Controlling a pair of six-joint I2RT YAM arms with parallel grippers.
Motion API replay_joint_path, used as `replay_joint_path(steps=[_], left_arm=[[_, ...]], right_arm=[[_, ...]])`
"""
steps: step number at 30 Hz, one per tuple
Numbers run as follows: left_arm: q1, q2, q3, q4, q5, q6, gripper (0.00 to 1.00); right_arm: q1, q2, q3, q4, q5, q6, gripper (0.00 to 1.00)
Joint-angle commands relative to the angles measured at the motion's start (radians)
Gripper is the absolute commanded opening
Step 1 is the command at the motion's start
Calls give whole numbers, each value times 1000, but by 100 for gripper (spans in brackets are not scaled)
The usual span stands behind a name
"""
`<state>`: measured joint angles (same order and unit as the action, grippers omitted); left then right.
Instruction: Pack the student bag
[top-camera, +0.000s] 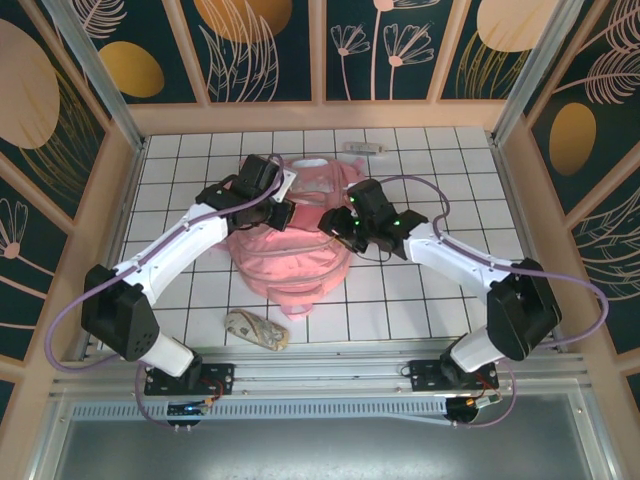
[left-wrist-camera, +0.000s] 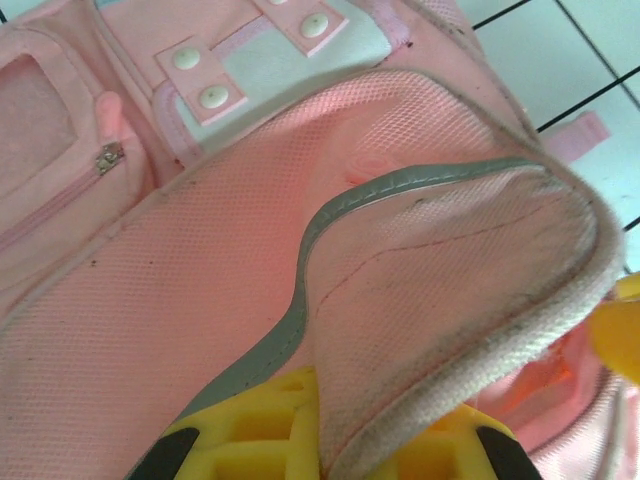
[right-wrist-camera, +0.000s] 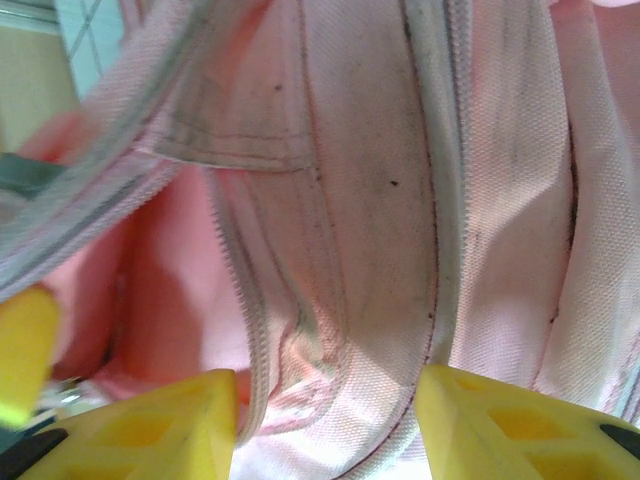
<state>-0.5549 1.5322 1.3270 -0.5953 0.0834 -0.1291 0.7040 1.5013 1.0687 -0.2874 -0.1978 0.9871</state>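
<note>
Pinching the student bag (left-wrist-camera: 200, 300) at its flap edge, left gripper (left-wrist-camera: 340, 445) is closed — right gripper (right-wrist-camera: 328, 420) open.

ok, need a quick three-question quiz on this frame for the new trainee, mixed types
1. True or false: the left gripper is shut on a fabric edge of the student bag.
2. Where does the small pouch lie? A) on the table, on the near side of the bag, toward the arm bases; B) on top of the bag; C) at the table's far edge.
3. Fill in: the right gripper, at the bag's zip edge, has its jaws ___.
Key: 1 true; 2 A; 3 open.
</note>
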Motion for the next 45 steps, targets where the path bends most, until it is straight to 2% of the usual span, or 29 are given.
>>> replay_joint_path(steps=[1,6,11,12,14,15,18,21,22,25,27,29,31,32,35,40,45], left_arm=[[27,-86,121,148,55,-132,0],[69,-115,141,143,56,-144,0],[88,-147,100,171,87,-189,0],[93,-151,98,175,87,-192,0],[97,-157,101,175,81,-192,0],[98,-157,104,169,71,-185,0],[105,-171,83,166,40,-192,0],[105,-181,62,179,45,-197,0],[105,-179,54,185,50,-198,0],[105,-174,9,227,78,-212,0],[105,-159,-29,255,92,-214,0],[105,-140,-72,284,94,-205,0],[105,-122,-102,316,72,-198,0],[105,-109,-99,324,70,-192,0],[105,-59,-56,325,97,-184,0],[105,-37,-28,304,104,-158,0],[105,-21,-51,267,82,-102,0]], right_arm=[[18,67,-18,-159,123,-90,52],[11,113,-63,-198,186,-149,52],[-18,91,-95,-182,208,-176,51],[-24,85,-104,-177,210,-181,47],[-40,57,-131,-141,238,-194,13],[-51,39,-137,-130,251,-200,0],[-90,22,-96,-174,284,-250,0],[-111,-3,-53,-200,286,-309,6],[-111,-25,-48,-186,265,-330,16],[-49,-156,-66,-81,219,-411,60],[56,-271,-115,8,274,-476,99],[136,-364,-194,111,224,-543,99],[151,-404,-254,157,38,-601,99],[169,-397,-257,158,-12,-627,99],[285,-335,-231,139,-30,-760,99],[437,-66,-61,50,-30,-985,99],[502,187,117,-6,-79,-1081,99]])
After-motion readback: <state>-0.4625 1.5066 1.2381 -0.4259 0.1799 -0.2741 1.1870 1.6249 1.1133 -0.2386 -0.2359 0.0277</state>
